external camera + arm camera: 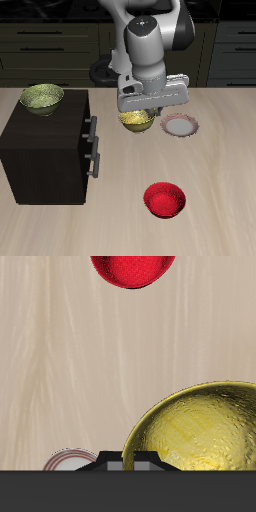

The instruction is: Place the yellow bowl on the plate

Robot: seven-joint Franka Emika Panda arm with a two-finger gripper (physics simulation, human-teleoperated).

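Gripper (141,112) sits directly over the yellow bowl (137,121), at its rim; whether its fingers are clamped cannot be told. The plate (181,126) lies just beside the bowl.

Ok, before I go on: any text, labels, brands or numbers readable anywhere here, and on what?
None in either view.
Yellow bowl: mottled pattern only, no lettering.
Plate: plain, reddish-brown rim.
Red bowl: plain gloss.
Yellow-green bowl and the dark cabinet under it: no label.
Arm and tool: no brand mark visible.
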